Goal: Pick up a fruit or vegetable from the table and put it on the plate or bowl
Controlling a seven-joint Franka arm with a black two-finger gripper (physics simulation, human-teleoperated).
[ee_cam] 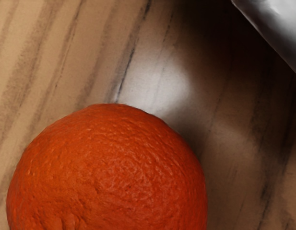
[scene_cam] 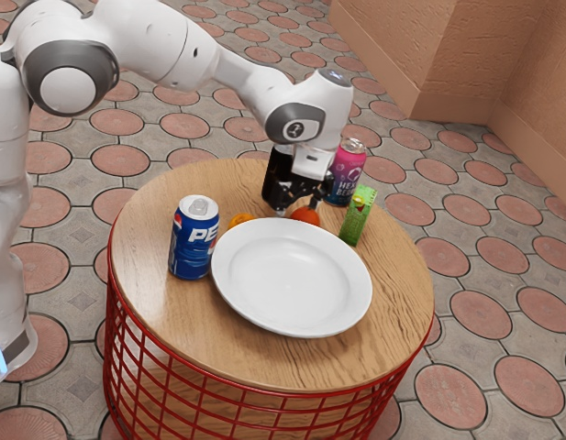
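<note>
A round orange lies on the wooden table top just behind the far rim of the white plate. My black gripper is lowered right over the orange, open, with a finger on each side of it. From the wrist camera the orange looms large directly under my hand, resting on the wood. A piece of a grey gripper finger shows at the top right. A second small orange fruit sits between the blue can and the plate.
A blue Pepsi can stands beside the plate toward the exterior view's left. A pink can and a green carton stand close to my hand on its right. The round table has a red wire base.
</note>
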